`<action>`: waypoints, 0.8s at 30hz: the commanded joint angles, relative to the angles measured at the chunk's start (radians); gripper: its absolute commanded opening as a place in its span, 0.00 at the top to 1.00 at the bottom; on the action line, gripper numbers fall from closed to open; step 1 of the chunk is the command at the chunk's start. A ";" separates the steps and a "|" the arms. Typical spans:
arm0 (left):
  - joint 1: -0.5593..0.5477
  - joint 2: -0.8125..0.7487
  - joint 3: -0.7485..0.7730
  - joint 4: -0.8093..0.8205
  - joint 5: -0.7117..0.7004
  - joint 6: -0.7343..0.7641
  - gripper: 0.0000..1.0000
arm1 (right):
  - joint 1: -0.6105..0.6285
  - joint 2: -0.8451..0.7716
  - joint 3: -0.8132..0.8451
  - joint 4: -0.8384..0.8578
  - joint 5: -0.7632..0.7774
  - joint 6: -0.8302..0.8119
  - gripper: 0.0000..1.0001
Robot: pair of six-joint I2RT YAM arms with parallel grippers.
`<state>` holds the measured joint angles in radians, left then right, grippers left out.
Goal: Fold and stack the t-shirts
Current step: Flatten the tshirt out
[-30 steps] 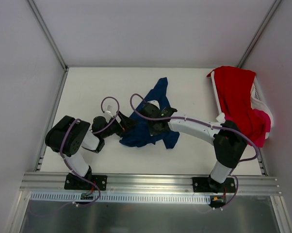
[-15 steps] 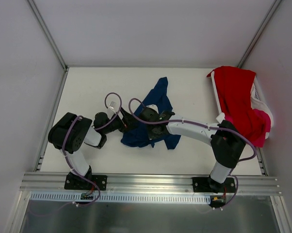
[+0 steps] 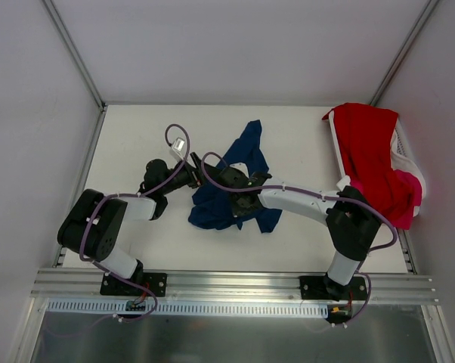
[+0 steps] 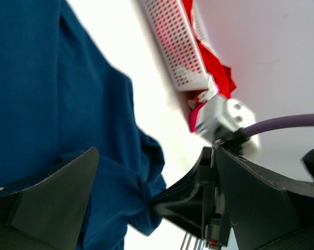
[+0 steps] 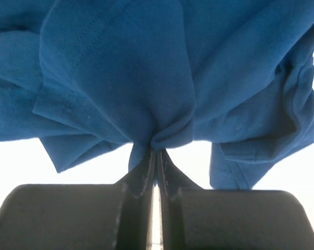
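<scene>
Table, mid-area: the navy t-shirt lies crumpled, with one strip trailing toward the far edge. At far right the red t-shirt is draped over the white basket, and the pink t-shirt shows below it. Both are close to the right arm.

Right gripper: jaws pressed together on a small gather of navy cloth.
Left gripper: jaws spread wide with nothing in them, at the shirt's left edge and close to the right gripper.

Risks (judgement):
- Whole shirt: the one small pinch probably catches several layers. A lift or pull would then bring the shirt up as a lump instead of spreading it.
- Left edge: the cloth there is bunched. Closing on it could catch a mid-panel fold rather than a hem, and the spread would come out skewed.
- The grippers are near each other, so the left fingers could knock the right ones as they close in.
- The thin gather could slip out under tension.

Appearance: the navy shirt is deep blue, matte and soft. Creases fan out from the pinch point. A stitched hem shows in the right wrist view. No chest print is showing.
</scene>
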<state>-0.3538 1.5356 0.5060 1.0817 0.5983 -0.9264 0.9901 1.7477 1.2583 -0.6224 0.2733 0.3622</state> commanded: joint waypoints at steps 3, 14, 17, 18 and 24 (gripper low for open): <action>-0.014 0.034 -0.032 -0.042 0.000 0.057 0.04 | 0.012 -0.007 0.026 0.009 0.007 -0.005 1.00; -0.059 0.115 -0.055 0.004 -0.009 0.026 0.05 | 0.012 -0.002 0.032 0.009 0.007 0.003 1.00; -0.079 0.138 -0.050 0.026 -0.012 0.014 0.05 | 0.012 -0.001 0.029 0.009 0.007 0.003 1.00; -0.083 0.144 -0.049 0.029 -0.012 0.011 0.05 | 0.012 -0.001 0.027 0.009 0.006 0.004 1.00; -0.099 0.155 -0.034 0.027 -0.017 0.009 0.06 | 0.010 -0.002 0.023 0.010 0.007 0.006 1.00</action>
<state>-0.4458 1.6917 0.4591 1.0504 0.5903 -0.9199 0.9974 1.7481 1.2583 -0.6140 0.2729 0.3588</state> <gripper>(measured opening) 0.944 0.016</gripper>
